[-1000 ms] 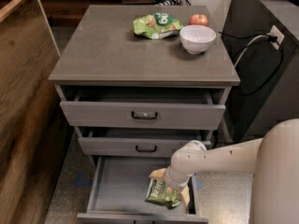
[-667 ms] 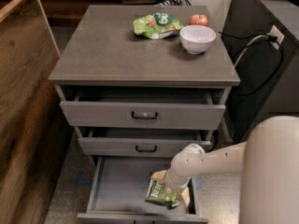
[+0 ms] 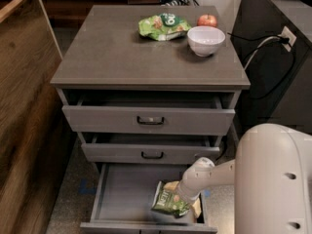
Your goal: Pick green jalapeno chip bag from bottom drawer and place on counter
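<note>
A: What has changed over the last second?
B: Not much. The arm's white shell (image 3: 273,179) has pushed further into the right of the view. The gripper (image 3: 180,195) has moved lower in the bottom drawer (image 3: 124,194), against the green jalapeno chip bag (image 3: 167,204). The bag has not visibly risen.
A: What does that mean for the task?
B: It is probably still at the grasp step. The lift and the placing on the counter (image 3: 117,52) are all ahead.
A: Gripper state?
B: Open. Its tip is against the bag's upper right edge and touches it, but it is not clenched.
A: Where is the bag?
B: On the drawer floor, front right, tilted, near the front wall. The counter's back right holds a lime-green bag (image 3: 163,27), a white bowl (image 3: 206,39) and an apple (image 3: 207,20).
</note>
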`<state>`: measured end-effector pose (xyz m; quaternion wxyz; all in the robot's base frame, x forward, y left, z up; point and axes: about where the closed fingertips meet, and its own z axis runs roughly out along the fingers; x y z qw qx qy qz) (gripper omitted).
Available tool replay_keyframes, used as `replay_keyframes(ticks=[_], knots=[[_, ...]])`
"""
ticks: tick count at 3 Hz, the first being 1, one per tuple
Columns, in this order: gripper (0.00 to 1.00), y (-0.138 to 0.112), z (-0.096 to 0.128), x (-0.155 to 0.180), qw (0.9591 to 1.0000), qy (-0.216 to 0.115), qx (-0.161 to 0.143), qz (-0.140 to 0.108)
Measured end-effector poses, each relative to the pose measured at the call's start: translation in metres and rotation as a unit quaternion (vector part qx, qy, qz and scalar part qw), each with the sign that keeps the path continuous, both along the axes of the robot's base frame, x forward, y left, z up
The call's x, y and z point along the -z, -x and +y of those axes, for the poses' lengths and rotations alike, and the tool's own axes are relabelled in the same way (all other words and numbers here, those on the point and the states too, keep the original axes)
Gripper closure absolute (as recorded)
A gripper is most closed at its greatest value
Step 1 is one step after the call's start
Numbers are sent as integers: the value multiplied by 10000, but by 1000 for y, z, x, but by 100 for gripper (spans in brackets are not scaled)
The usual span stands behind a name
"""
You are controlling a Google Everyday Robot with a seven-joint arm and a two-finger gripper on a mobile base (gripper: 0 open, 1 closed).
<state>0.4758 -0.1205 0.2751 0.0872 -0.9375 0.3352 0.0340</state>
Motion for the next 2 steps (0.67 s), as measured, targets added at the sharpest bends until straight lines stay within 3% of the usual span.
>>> replay_keyframes(ticks=[2], knots=[[0,-26,-19,46,9992,-90,167,-364]])
